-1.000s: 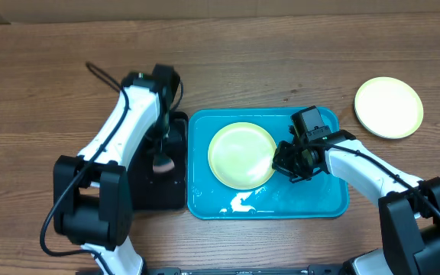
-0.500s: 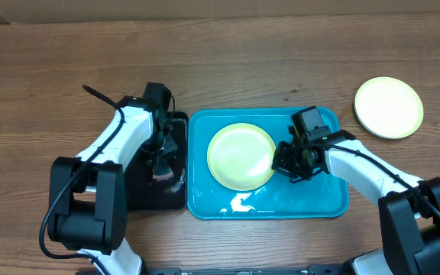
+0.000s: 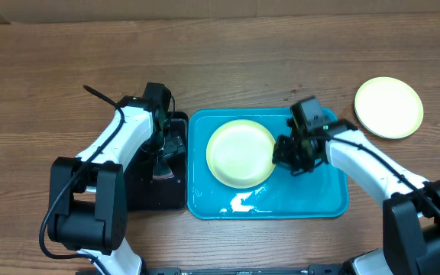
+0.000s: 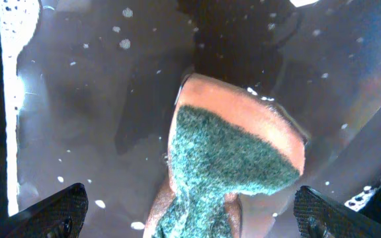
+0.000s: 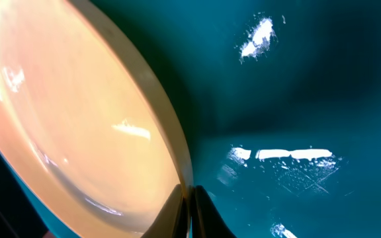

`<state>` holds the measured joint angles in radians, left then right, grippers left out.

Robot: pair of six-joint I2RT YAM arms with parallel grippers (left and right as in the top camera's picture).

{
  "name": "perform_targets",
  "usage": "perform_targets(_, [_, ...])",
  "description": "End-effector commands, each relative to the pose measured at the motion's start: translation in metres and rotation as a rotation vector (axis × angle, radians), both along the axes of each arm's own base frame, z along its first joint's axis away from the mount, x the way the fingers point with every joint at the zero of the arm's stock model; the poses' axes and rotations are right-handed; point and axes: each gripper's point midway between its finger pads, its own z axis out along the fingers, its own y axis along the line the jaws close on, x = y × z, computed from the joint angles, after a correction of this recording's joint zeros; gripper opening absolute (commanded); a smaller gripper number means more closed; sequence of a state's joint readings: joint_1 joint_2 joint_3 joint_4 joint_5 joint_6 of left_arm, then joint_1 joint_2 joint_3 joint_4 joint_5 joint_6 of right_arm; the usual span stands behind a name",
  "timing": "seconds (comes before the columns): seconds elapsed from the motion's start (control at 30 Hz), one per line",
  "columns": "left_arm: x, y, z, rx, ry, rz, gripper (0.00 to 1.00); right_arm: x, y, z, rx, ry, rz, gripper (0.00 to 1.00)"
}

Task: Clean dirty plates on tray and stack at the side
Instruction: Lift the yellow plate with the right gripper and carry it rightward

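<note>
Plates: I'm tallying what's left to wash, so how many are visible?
2. One yellow-green plate lies in the turquoise tray, its right edge in the right gripper; the other plate sits on the table, far right. More may hide beneath.

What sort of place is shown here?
Likely a robot test bench, not a kitchen: a plain wooden table, a wet turquoise tray with a plate, a sponge in a black tray.

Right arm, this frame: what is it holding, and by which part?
The right pincer is shut on the pale yellow-green round plastic plate, pinching its rim, at the large turquoise plastic tray.
</note>
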<state>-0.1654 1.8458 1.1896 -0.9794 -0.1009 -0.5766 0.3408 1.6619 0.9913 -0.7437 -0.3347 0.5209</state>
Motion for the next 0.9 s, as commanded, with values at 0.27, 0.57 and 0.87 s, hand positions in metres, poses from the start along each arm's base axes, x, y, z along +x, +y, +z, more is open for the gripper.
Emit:
perform_targets(0.27, [0.017, -0.006, 0.04, -0.038, -0.085, -0.006, 1.0, 0.046, -0.022, 0.077, -0.342, -0.223, 0.119, 0.04])
perform_targets(0.57, [0.025, -0.008, 0.101, -0.057, -0.2, -0.02, 1.0, 0.037, -0.035, 0.085, -0.56, -0.26, 0.214, 0.04])
perform_targets(0.87, [0.009, -0.006, 0.132, -0.06, -0.226, -0.05, 1.0, 0.035, -0.025, 0.116, -0.697, -0.343, 0.284, 0.04])
